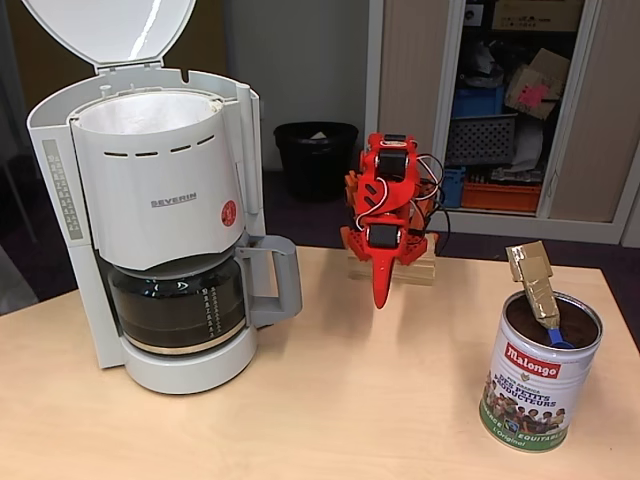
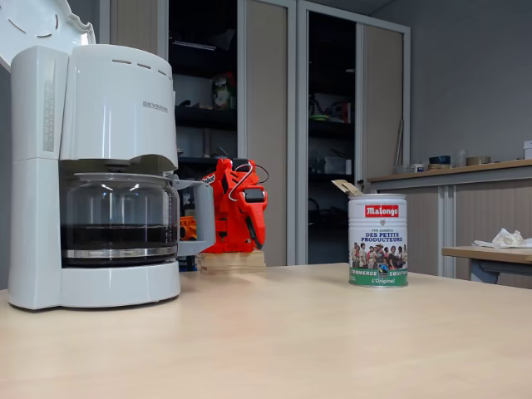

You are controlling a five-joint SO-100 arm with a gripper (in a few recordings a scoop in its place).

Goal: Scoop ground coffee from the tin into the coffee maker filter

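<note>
- Your landmark is the tin (image 1: 540, 370), standing upright on the tabletop (image 1: 330, 400) at the right of a fixed view; it also shows right of centre in the other fixed view (image 2: 378, 241).
- Inside the tin you see the ground coffee (image 1: 525, 318), dark brown and close to the rim.
- A scoop (image 1: 535, 285) leans in the tin, its tape-wrapped handle sticking up over the far rim and its blue bowl resting on the coffee.
- Your red arm (image 1: 385, 205) sits folded at the tabletop's far edge, well apart from the tin and to its left. The gripper (image 1: 381, 290) points down above the tabletop, holding nothing; its fingers look drawn together, though you cannot tell for certain.
- The coffee maker (image 1: 165, 210) stands further left of the tin, beyond the arm, with its lid (image 1: 110, 30) raised.
- The coffee maker filter (image 1: 145, 110) lines the open basket at the top of the machine, far from the tin; its white paper shows no coffee.
- The glass carafe (image 1: 180, 305) sits under the basket, holding some dark liquid.
</note>
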